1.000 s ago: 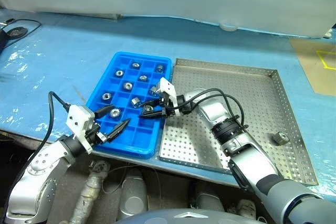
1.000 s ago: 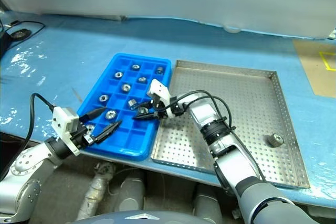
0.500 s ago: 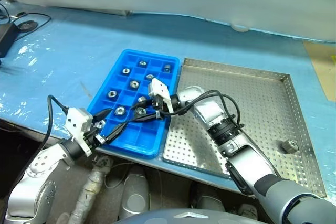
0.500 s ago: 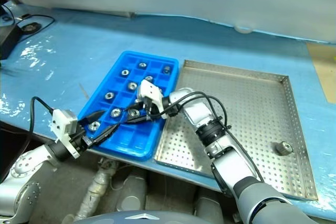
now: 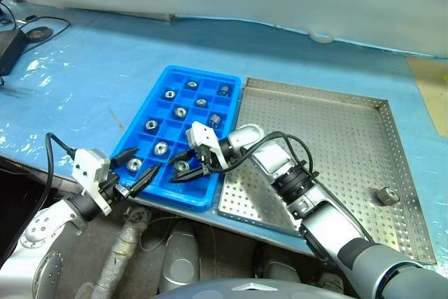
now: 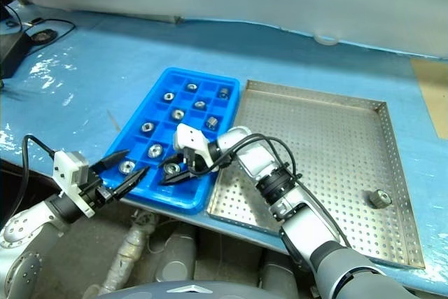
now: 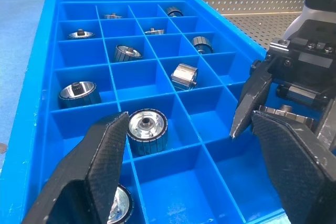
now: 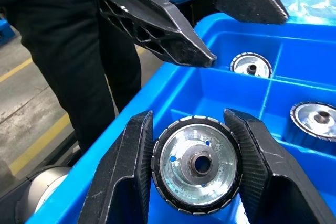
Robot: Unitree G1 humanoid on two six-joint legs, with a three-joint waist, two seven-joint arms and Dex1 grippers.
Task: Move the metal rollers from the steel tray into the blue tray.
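Rollers mostly sit in the blue tray (image 5: 150, 103) cells — one roller (image 8: 197, 163) is clamped between the right gripper (image 5: 184, 171) fingers, over the tray's near end. Left gripper (image 5: 134, 168), fingers apart and holding nothing, hovers at the tray's near-left corner, facing the right one. Well off to the right, a last roller (image 5: 387, 195) lies in the steel tray (image 5: 336, 113).

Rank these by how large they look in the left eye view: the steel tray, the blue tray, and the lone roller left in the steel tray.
1. steel tray, the largest
2. blue tray, narrower and smaller
3. metal roller, by far the smallest

All three lie on the same table, so nearness to the camera does not alter the ranking.
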